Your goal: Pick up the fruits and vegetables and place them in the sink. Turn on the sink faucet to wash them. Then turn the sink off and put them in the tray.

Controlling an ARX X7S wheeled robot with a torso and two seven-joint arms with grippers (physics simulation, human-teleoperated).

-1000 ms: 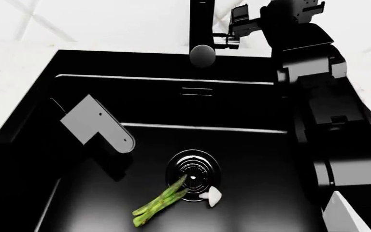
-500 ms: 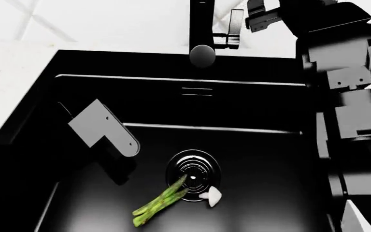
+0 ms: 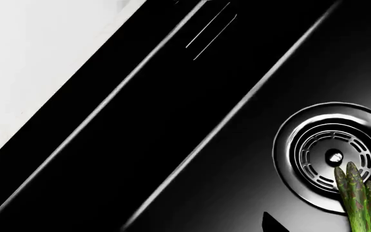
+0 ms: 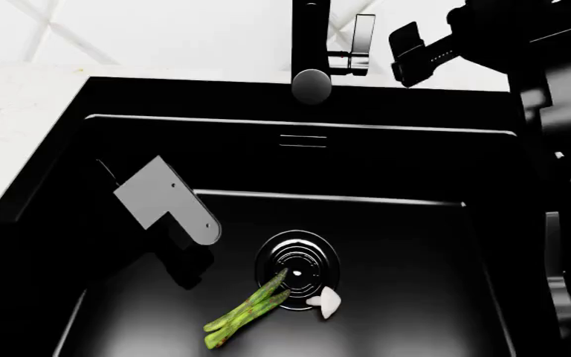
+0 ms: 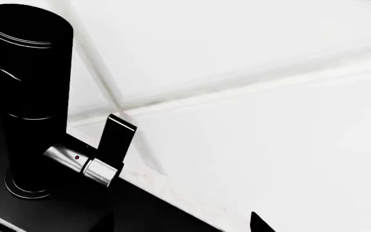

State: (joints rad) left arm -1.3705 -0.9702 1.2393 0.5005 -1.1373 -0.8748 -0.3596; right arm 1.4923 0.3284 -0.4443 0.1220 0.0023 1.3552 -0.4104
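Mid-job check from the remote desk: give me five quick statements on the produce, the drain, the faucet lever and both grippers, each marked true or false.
1. The asparagus stalks lie on the floor of the sink, one end over the drain. True.
2. The garlic piece sits on the white counter. False: it is in the basin, by the drain's edge.
3. The right gripper is clamped on the faucet lever. False: it is beside the lever, apart from it.
4. The left gripper holds the asparagus. False: it is above the basin floor, away from the stalks.
5. The faucet stands behind the basin's back edge. True.
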